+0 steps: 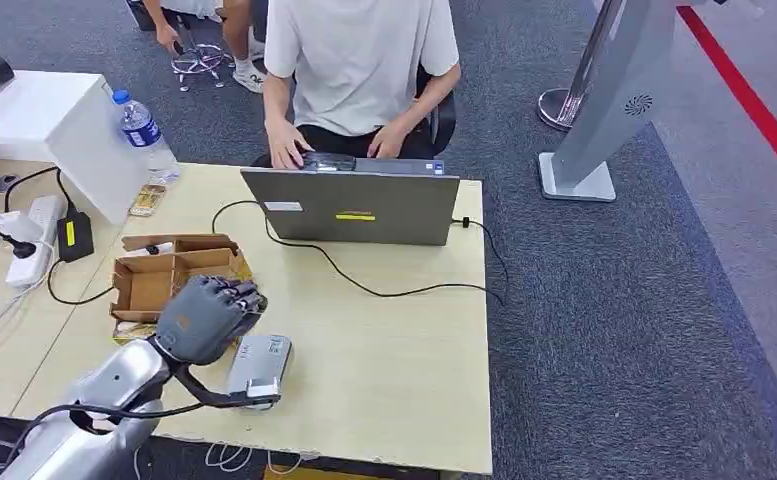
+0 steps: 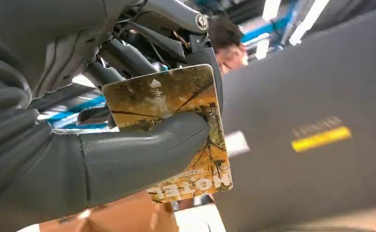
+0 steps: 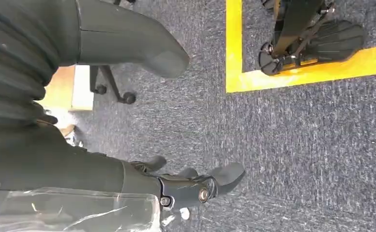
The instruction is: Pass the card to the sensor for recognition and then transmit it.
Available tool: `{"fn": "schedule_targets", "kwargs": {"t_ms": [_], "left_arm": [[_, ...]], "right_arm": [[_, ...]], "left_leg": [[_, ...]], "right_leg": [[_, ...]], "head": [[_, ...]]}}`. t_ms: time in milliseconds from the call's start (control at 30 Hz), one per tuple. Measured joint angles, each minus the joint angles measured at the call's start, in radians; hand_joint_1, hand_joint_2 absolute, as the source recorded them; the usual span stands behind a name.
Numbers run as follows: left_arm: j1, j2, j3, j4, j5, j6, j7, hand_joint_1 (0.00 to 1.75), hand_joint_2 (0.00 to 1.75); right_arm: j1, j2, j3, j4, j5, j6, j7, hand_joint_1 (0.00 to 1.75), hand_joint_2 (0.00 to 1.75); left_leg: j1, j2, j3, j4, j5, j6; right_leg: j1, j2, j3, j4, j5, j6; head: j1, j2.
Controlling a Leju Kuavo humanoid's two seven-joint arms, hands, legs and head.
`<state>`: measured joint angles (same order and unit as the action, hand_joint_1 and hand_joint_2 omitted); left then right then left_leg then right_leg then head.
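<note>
The left hand (image 1: 207, 315) hangs just above the desk (image 1: 394, 350), by the cardboard box (image 1: 169, 278) and just beside the grey sensor (image 1: 260, 368); the left wrist view shows its thumb (image 2: 142, 154) pressing the card (image 2: 176, 128) against the dark fingers (image 2: 123, 55) behind, so the card is held flat, with much of it sticking out past the thumb. The main risk, as I judge it, is the grip: one thumb across a smooth card may let it turn or slide out when the hand tips down toward the sensor, and it could fall into the box or onto the desk. A second risk is presenting it askew or too high over the sensor, so that nothing reads. The forearm and its cable (image 1: 194, 400) lie close over the sensor and could nudge it toward the desk edge. The right hand (image 3: 190, 186) hangs over the carpet with fingers loosely apart and nothing in it. Nearby are a laptop (image 1: 352, 206) with a person (image 1: 359, 70) typing at it, its black cord (image 1: 384, 290) trailing across the desk, a water bottle (image 1: 145, 132) and a power strip (image 1: 32, 243); the cord lies along any path toward the person.
</note>
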<state>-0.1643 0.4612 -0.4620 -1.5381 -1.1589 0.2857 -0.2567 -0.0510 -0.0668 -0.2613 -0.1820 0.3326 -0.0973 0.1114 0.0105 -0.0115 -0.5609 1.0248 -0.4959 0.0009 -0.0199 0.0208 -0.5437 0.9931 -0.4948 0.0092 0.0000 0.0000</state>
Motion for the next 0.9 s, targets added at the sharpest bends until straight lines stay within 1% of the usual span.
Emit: {"fn": "schedule_targets", "kwargs": {"t_ms": [133, 267, 300, 400, 500, 533, 600, 667, 733, 800, 900], "left_arm": [[-0.014, 0.013, -0.062, 0.012, 0.013, -0.029, 0.0, 1.75, 1.75], [-0.026, 0.038, -0.117, 0.013, 0.031, -0.08, -0.006, 1.75, 1.75], [-0.031, 0.048, -0.13, 0.013, 0.038, -0.104, -0.005, 1.75, 1.75], [-0.047, 0.094, -0.179, 0.006, 0.056, -0.171, 0.007, 1.75, 1.75], [-0.061, 0.138, -0.209, -0.004, 0.066, -0.214, 0.02, 1.75, 1.75], [-0.068, 0.159, -0.223, -0.013, 0.071, -0.231, 0.027, 1.75, 1.75], [-0.076, 0.193, -0.236, -0.025, 0.077, -0.243, 0.035, 1.75, 1.75], [-0.08, 0.212, -0.244, -0.031, 0.08, -0.253, 0.037, 1.75, 1.75], [-0.095, 0.236, -0.262, -0.039, 0.091, -0.288, 0.055, 1.75, 1.75], [-0.111, 0.259, -0.283, -0.044, 0.101, -0.301, 0.06, 1.75, 1.75], [-0.126, 0.28, -0.298, -0.047, 0.111, -0.308, 0.066, 1.75, 1.75]], "right_arm": [[0.0, 0.0, -0.012, 0.0, 0.003, 0.002, 0.0, 0.0, 1.75], [0.0, 0.0, -0.019, 0.0, 0.005, 0.002, 0.0, 0.0, 1.75], [0.0, 0.0, -0.021, 0.0, 0.006, 0.003, 0.0, 0.0, 1.75], [0.0, 0.0, -0.031, 0.0, 0.012, 0.005, 0.0, 0.0, 1.75], [0.001, 0.0, -0.039, 0.0, 0.013, 0.006, 0.0, 0.0, 1.75], [0.001, 0.0, -0.043, 0.0, 0.014, 0.006, 0.0, 0.0, 1.75], [0.001, 0.0, -0.047, 0.0, 0.015, 0.006, 0.001, 0.0, 1.75], [0.001, 0.0, -0.049, 0.0, 0.015, 0.006, 0.002, 0.0, 1.75], [0.001, 0.0, -0.056, 0.0, 0.02, 0.006, 0.004, 0.0, 1.75], [0.001, 0.0, -0.062, 0.0, 0.021, 0.006, 0.005, 0.0, 1.75], [0.001, 0.0, -0.064, 0.0, 0.024, 0.007, 0.006, 0.0, 1.75]], "left_leg": [[0.0, 0.0, 0.0, 0.0, 0.0, 0.0], [0.0, 0.0, 0.0, 0.0, 0.0, 0.0], [0.0, 0.0, 0.0, 0.0, 0.0, 0.0], [0.001, 0.0, 0.0, 0.0, 0.0, 0.0], [0.001, 0.0, 0.0, 0.0, 0.0, 0.0], [0.001, 0.0, 0.0, 0.0, 0.0, 0.0], [0.001, 0.0, 0.0, 0.0, 0.0, 0.0], [0.001, 0.0, 0.0, 0.0, 0.0, 0.0], [0.001, 0.0, 0.0, 0.0, 0.0, 0.0], [0.001, 0.0, 0.0, 0.0, 0.0, 0.0], [0.001, 0.0, 0.0, 0.0, 0.0, 0.0]], "right_leg": [[0.0, 0.0, 0.0, 0.0, 0.0, 0.0], [0.0, 0.0, 0.0, 0.0, 0.0, 0.0], [0.0, 0.0, 0.0, 0.0, 0.0, 0.0], [0.001, 0.0, 0.0, 0.001, 0.0, 0.0], [0.001, 0.0, 0.0, 0.001, 0.0, 0.0], [0.001, 0.0, 0.0, 0.001, 0.0, 0.0], [0.001, 0.0, 0.0, 0.001, 0.0, 0.0], [0.001, 0.0, 0.0, 0.001, 0.0, 0.0], [0.001, 0.0, 0.0, 0.001, 0.0, 0.0], [0.001, 0.0, 0.0, 0.001, 0.0, 0.0], [0.001, 0.0, 0.0, 0.001, 0.0, 0.0]], "head": [[0.0, 0.0], [-0.001, 0.0], [0.0, 0.0], [0.0, 0.0], [0.0, 0.0], [0.0, 0.0], [0.0, 0.0], [0.0, 0.0], [0.0, 0.0], [0.0, 0.0], [0.0, 0.0]]}}
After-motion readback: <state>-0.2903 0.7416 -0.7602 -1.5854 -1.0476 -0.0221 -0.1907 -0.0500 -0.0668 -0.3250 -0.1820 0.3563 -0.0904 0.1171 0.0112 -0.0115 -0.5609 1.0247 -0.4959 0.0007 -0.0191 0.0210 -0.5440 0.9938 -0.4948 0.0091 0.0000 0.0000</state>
